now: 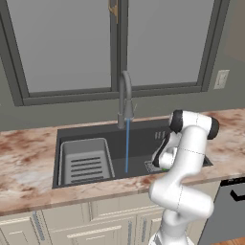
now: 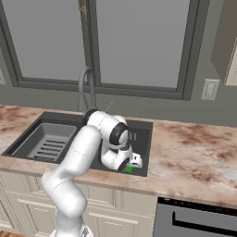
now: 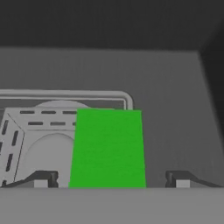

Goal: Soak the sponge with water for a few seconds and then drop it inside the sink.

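Observation:
The bright green sponge [image 3: 108,148] is inside the dark grey sink [image 3: 175,100], over the right side of the square drain grate [image 3: 35,140]. My gripper [image 3: 111,178] is open, and both fingertips [image 3: 43,178] stand clear of the sponge's sides. In the base views my hand is low in the right part of the sink [image 1: 86,131], where a sliver of the green sponge [image 2: 128,169] shows under it. A thin blue stream of water [image 1: 127,146] runs straight down from the gooseneck faucet [image 1: 125,95], to the left of my hand.
A lighter grey slotted rack [image 1: 86,160] takes up the sink's left half. Marble counter [image 2: 194,148] runs on both sides. A window and a wall outlet [image 2: 209,89] are behind, and a dark appliance front [image 2: 199,220] is at the lower right.

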Motion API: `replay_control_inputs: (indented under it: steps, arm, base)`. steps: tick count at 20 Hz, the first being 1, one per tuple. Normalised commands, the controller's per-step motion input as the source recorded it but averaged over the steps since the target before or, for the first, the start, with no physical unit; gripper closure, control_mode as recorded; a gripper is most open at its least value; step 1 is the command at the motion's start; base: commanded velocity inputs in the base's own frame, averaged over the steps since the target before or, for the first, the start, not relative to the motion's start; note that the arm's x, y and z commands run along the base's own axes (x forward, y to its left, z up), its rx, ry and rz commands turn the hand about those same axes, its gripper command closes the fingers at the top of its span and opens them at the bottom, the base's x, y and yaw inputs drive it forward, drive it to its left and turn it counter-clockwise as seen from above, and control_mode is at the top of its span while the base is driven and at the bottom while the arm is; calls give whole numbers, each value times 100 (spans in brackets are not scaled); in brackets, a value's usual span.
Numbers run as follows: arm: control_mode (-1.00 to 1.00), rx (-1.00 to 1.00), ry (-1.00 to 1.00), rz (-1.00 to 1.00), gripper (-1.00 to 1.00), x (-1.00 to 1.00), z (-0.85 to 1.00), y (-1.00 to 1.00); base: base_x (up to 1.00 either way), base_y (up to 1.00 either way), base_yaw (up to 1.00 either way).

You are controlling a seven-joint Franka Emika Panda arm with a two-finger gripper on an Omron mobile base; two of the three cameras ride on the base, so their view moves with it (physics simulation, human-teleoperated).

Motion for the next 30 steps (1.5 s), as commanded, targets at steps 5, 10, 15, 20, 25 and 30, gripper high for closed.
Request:
replay_control_inputs:
  steps: [5,10,15,20,25,30]
  arm:
    - [-100,0,-1,0,-100,0,56,0]
    - [-100,0,0,0,-100,-1,54,0]
    - [-100,1,-1,0,-100,-10,53,0]
    - [-100,1,-7,-1,-100,-10,48,0]
    - [-100,2,-7,-3,-100,-16,48,-8]
    - [-100,5,-5,-5,-100,-28,47,-23]
  base:
    - [0,0,0]
    - [0,0,0]
    - [0,0,0]
    - [0,0,0]
    - [0,0,0]
    - [0,0,0]
